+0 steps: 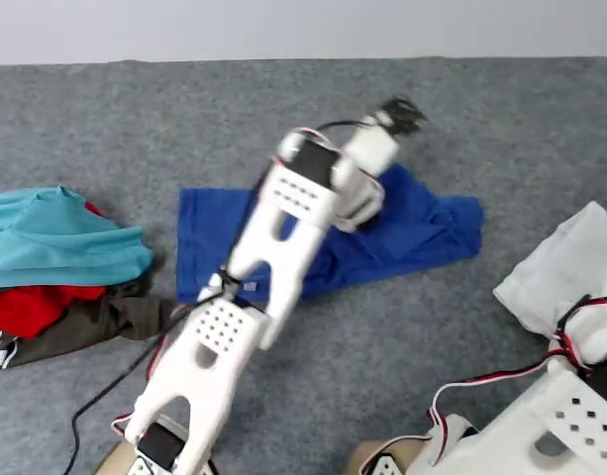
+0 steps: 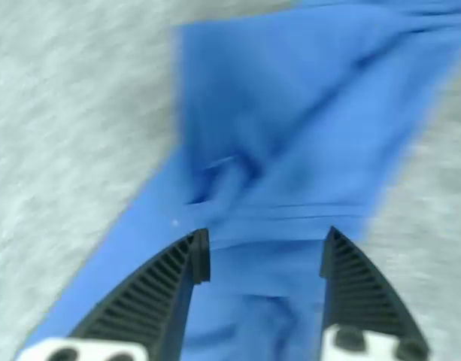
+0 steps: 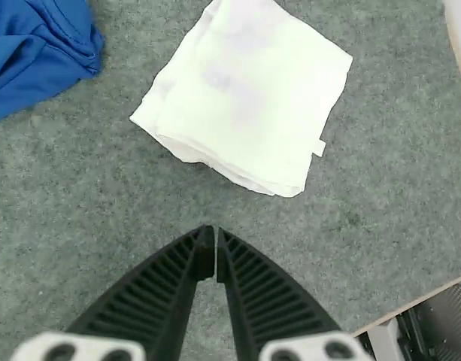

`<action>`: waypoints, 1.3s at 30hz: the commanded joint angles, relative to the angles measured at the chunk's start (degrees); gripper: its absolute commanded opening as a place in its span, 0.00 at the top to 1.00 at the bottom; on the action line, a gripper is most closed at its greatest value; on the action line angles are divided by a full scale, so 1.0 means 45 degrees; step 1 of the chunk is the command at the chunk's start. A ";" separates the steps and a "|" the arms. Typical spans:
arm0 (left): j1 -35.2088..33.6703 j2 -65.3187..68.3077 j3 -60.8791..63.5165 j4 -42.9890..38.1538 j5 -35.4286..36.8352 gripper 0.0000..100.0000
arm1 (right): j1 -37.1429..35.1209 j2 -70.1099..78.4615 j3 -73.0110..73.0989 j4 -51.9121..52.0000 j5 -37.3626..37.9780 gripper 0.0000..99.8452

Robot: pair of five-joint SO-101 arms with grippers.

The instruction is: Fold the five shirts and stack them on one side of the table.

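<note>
Gaping left hand over blue shirt

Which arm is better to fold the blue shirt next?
Left. The left gripper is open right over the blue shirt; the right gripper is shut over the table, beside the white shirt.

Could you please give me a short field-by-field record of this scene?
blue shirt: mid-table, partly folded, right end rumpled
left gripper: open, above the blue shirt
white shirt: folded, right side
right gripper: shut, over the grey table beside the white shirt
left pile: teal shirt atop red shirt and olive shirt, unfolded
</note>
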 commanded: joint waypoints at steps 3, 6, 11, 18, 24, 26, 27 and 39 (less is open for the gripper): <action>0.1602 -0.0938 0.1299 0.0313 0.0020 0.76 | -0.0049 -0.0205 -0.0059 0.0127 0.0098 0.99; 0.1719 -0.0430 0.1416 0.0156 -0.0020 0.76 | -0.0049 -0.0205 -0.0059 0.0127 0.0098 0.99; 0.1114 0.0195 0.1397 -0.0899 -0.0625 0.77 | -0.0049 -0.0205 -0.0059 0.0127 0.0098 0.99; 0.0078 0.0195 0.1397 -0.2286 -0.1035 0.78 | -0.0049 -0.0205 -0.0059 0.0088 0.0098 0.99; -0.0586 0.0195 0.0381 -0.2247 -0.1035 0.78 | -0.0088 -0.0205 -0.0059 0.0068 0.0098 0.99; -0.0332 0.0195 -0.0244 -0.1387 -0.1055 0.78 | -0.0088 -0.0166 -0.0059 0.0068 0.0098 0.99; -0.0098 0.0195 -0.0537 -0.0840 -0.1055 0.78 | -0.0088 -0.0166 -0.0059 0.0068 0.0098 0.99; 0.1875 0.0313 0.1221 0.0000 -0.1250 0.78 | -0.0049 -0.0205 -0.0059 0.0147 0.0098 0.99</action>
